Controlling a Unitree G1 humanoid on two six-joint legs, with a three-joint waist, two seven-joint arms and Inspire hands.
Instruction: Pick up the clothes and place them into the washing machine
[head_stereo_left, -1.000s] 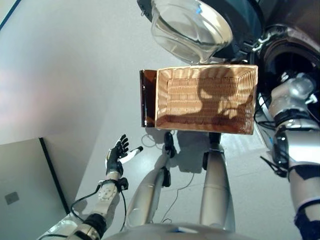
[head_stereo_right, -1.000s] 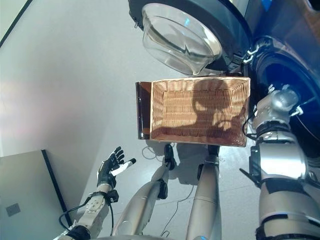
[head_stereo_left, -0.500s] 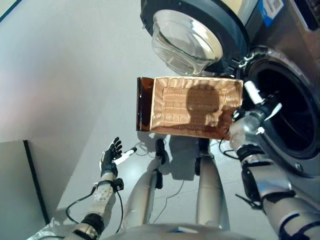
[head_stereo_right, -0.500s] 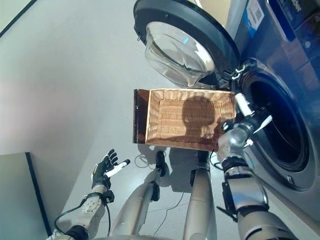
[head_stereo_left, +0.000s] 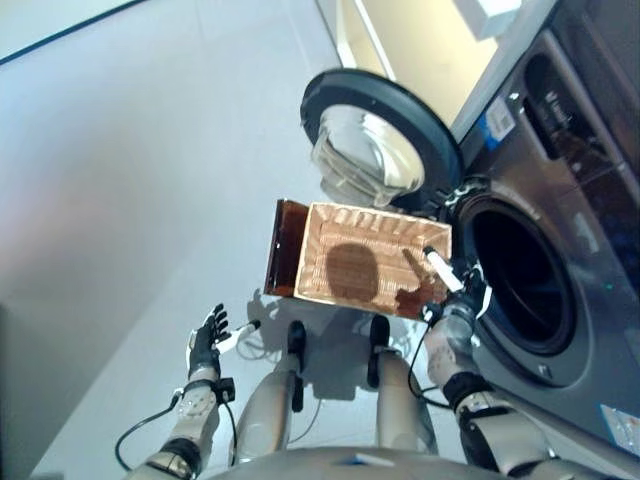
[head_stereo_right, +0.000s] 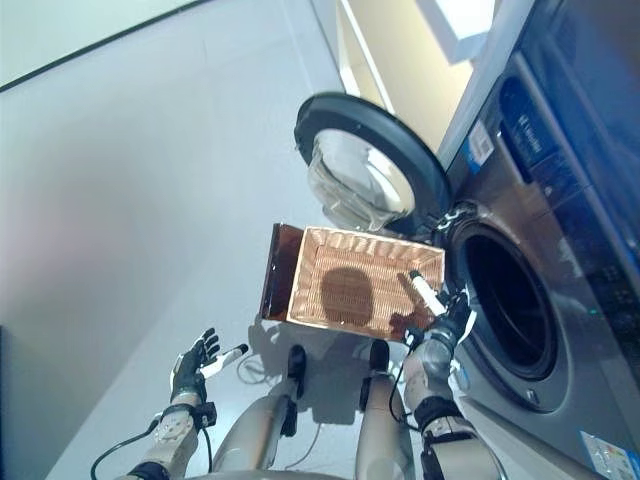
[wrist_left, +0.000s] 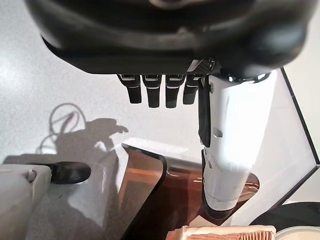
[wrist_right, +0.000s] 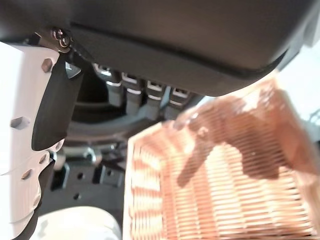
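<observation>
clothes: none visible in any view; basket (head_stereo_left: 370, 268) shows bare weave, drum dark, both hands carry nothing. Cannot tell where they lie; possibly already in the drum, but its inside is hidden.
handling (judgement): laundry would be light, soft, limp, not fragile; it sags and trails, so bunch it mid-body and close the fingers round a thick fold, not an edge.
basket: one, wicker, rectangular, on a dark brown stand (head_stereo_left: 281, 247); sits on the floor (head_stereo_left: 120, 180) at 9 o'clock of the drum opening, just beside it.
washer (head_stereo_left: 560, 200): one front loader at 3 o'clock of the scene; opening (head_stereo_left: 515, 277) uncovered, interior dark.
door (head_stereo_left: 375, 143): one, swung wide, glass bowl facing out, at 12 o'clock of the basket.
left hand (head_stereo_left: 206, 339): low at 8 o'clock of the basket, well apart from it; fingers spread, thumb out, nothing held.
right hand (head_stereo_left: 455, 290): between basket's near corner and opening rim, at 4 o'clock of the basket; fingers straight, thumb extended, nothing held; wrist view agrees.
count: basket 1, washer 1, door 1, garments seen 0.
</observation>
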